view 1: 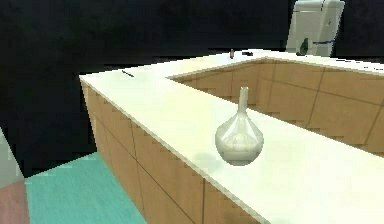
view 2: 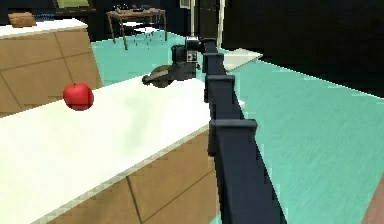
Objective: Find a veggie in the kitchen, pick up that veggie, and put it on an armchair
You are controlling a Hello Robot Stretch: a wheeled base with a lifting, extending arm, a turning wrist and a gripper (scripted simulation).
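Arm side view, nearest: dark square arm [view 2: 232,140] up from the bottom edge, right of middle, crossing the cream countertop [view 2: 90,150] of a wood-panelled counter.

On that countertop, left of the arm: round red thing [view 2: 78,95], tomato-like, resting on the surface.

Farther out, at the arm's far end: two white marker squares [view 2: 186,52]. Left of them, the gripper [view 2: 150,78], dark, at the countertop's far edge. Far end of it hard to make out. Cannot tell whether holding anything, nor whether fingers apart or together. Round red thing clear of the gripper, toward the view's left and lower in the picture.

Beyond the counter: teal floor [view 2: 320,110].

Farthest, top left: second counter [view 2: 40,45] with a brown object [view 2: 20,18] on top. Top middle: dining table [view 2: 135,15] with chairs around it.

Forward view, nearest: teal floor at lower left, then a cream-topped, wood-panelled counter bending round in a U.

On its near run: pale vase [view 1: 240,135], round belly, narrow neck, upright.

Farther back on the top: two small dark items [view 1: 232,52], too small to identify.

Farthest, top right: white appliance [view 1: 315,25] standing behind the counter.
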